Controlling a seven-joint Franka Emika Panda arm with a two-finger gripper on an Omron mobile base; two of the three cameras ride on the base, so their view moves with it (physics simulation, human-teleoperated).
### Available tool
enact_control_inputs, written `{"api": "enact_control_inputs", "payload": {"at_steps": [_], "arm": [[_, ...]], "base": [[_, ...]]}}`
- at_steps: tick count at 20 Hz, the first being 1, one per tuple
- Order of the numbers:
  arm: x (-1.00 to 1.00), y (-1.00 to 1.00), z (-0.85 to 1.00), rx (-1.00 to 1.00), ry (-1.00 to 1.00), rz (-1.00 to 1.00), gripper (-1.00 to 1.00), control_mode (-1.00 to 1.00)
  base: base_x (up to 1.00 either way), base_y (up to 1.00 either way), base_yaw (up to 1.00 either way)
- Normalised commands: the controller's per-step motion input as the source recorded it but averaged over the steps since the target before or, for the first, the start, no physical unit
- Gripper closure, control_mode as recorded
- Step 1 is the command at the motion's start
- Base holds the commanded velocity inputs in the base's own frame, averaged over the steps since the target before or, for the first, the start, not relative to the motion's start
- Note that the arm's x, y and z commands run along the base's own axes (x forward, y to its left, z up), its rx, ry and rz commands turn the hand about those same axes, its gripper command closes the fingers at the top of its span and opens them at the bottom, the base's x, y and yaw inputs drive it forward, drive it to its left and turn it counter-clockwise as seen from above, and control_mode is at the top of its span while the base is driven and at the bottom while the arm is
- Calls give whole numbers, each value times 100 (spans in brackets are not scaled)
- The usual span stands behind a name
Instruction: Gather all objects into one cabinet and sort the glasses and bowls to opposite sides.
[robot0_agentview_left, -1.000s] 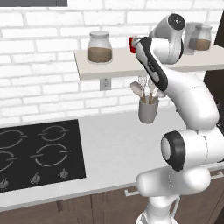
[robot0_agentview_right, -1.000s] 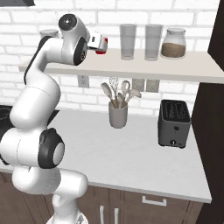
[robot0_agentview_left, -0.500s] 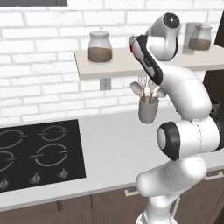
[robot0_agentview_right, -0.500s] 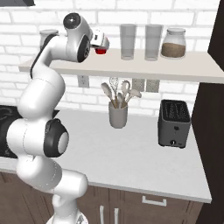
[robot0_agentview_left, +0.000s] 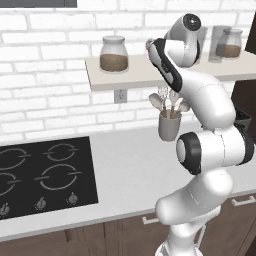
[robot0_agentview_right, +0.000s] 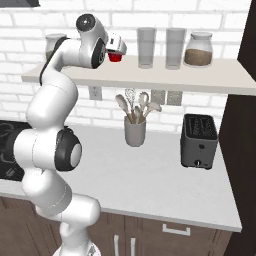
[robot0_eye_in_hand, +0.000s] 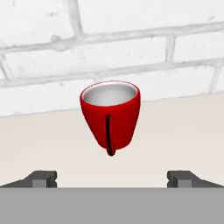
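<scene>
No writing or brand mark can be read on anything here. The red cup (robot0_eye_in_hand: 110, 117) is small and glossy, with a pale grey inside, a thin white rim, sides that narrow toward the base and a dark vertical line down its near face. It stands upright on the pale shelf (robot0_agentview_right: 210, 80), straight ahead of the pincer (robot0_eye_in_hand: 113, 178) and centred between its two fingertips (robot0_eye_in_hand: 42, 178), close to the white brick wall (robot0_eye_in_hand: 131, 39) behind it. The pincer is spread wide and touches nothing, its tips well apart on either side of the cup. In the right base view the cup (robot0_agentview_right: 115, 56) sits just under the hand, with two tall clear glasses (robot0_agentview_right: 146, 47) and a lidded jar (robot0_agentview_right: 198, 49) of brown stuff farther along the shelf. Below the pincer, a grey utensil holder (robot0_agentview_right: 135, 131) and a dark toaster (robot0_agentview_right: 199, 141) stand on the counter (robot0_agentview_right: 150, 185).
</scene>
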Motion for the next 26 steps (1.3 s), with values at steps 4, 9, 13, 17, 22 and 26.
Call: {"api": "enact_control_inputs", "payload": {"at_steps": [4, 9, 13, 17, 22, 26], "arm": [[26, -3, 0, 0, 0, 0, -100, -100], [24, 0, 0, 0, 0, 0, -100, -100], [13, 0, 0, 0, 0, 0, -100, -100], [9, 0, -2, 0, 0, 0, -100, -100], [6, -1, -7, 0, 0, 0, -100, -100], [7, -3, -9, 0, 0, 0, -100, -100]], "base": [[0, 0, 0], [0, 0, 0], [0, 0, 0], [0, 0, 0], [0, 0, 0], [0, 0, 0]]}}
